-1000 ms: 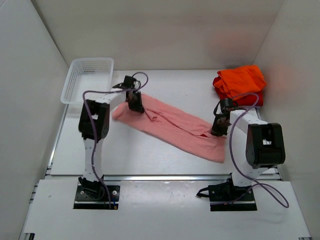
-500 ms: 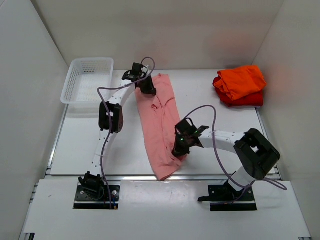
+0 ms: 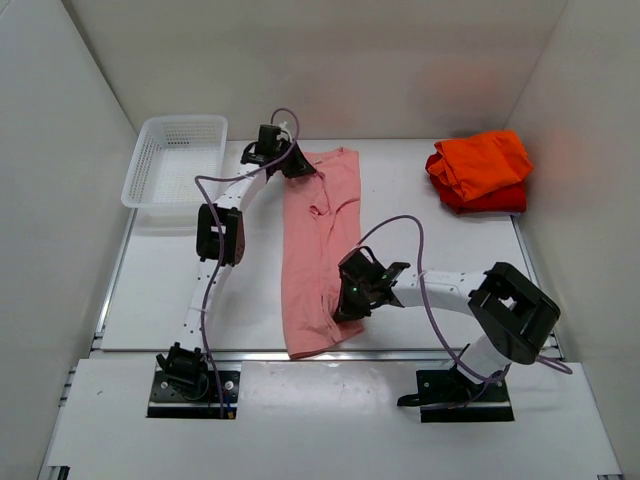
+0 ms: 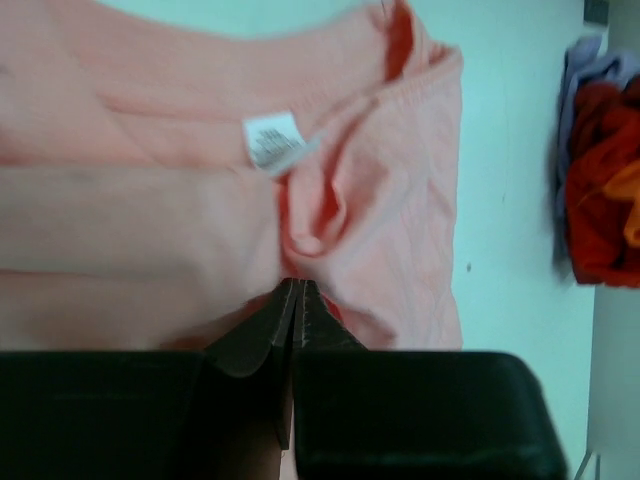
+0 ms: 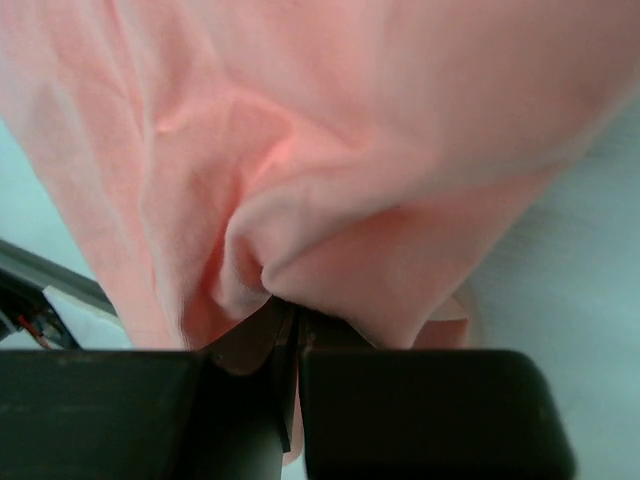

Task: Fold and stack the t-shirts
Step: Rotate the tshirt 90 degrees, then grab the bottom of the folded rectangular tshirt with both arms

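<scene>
The salmon-pink t-shirt (image 3: 315, 250) lies as a long strip running from the far middle of the table to its near edge. My left gripper (image 3: 296, 166) is shut on its far left corner; the left wrist view shows the cloth (image 4: 200, 200) pinched at the jaw tips (image 4: 297, 285), with a white label above them. My right gripper (image 3: 345, 305) is shut on the shirt's near right edge; the right wrist view shows a bunched fold (image 5: 330, 200) at its tips (image 5: 290, 308). A folded orange t-shirt (image 3: 482, 160) lies on a red one (image 3: 492, 199) at the far right.
A white mesh basket (image 3: 173, 158) stands at the far left. White walls close in the table on three sides. The shirt's near end reaches the table's near edge (image 3: 250, 350). The orange and red pile shows at the right of the left wrist view (image 4: 600, 190).
Both grippers have swung the pink shirt from a diagonal across the table to a near-far strip. The left gripper moved far and right; the right gripper moved left and nearer.
</scene>
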You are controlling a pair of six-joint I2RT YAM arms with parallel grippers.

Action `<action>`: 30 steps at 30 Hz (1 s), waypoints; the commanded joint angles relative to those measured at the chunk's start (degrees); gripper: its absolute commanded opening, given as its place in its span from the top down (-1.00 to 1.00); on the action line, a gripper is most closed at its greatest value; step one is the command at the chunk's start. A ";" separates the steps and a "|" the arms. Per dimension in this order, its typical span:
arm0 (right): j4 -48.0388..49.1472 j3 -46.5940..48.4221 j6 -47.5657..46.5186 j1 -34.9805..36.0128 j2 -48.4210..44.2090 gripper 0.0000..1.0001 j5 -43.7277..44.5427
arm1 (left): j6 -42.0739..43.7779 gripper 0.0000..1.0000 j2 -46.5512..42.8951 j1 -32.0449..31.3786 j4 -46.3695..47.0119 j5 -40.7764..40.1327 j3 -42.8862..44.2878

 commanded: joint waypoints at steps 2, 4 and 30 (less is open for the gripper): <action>-10.32 -0.79 1.38 0.45 -2.32 1.00 7.81 | -3.20 0.87 -6.48 3.07 3.81 -1.19 1.30; -11.90 0.69 3.65 2.11 -3.37 1.00 8.68 | -3.29 0.87 -8.76 3.59 2.68 -0.83 1.39; -2.25 -25.22 -10.86 -18.72 -39.06 0.09 -14.34 | 3.84 0.07 -96.49 -14.41 6.61 2.16 -119.70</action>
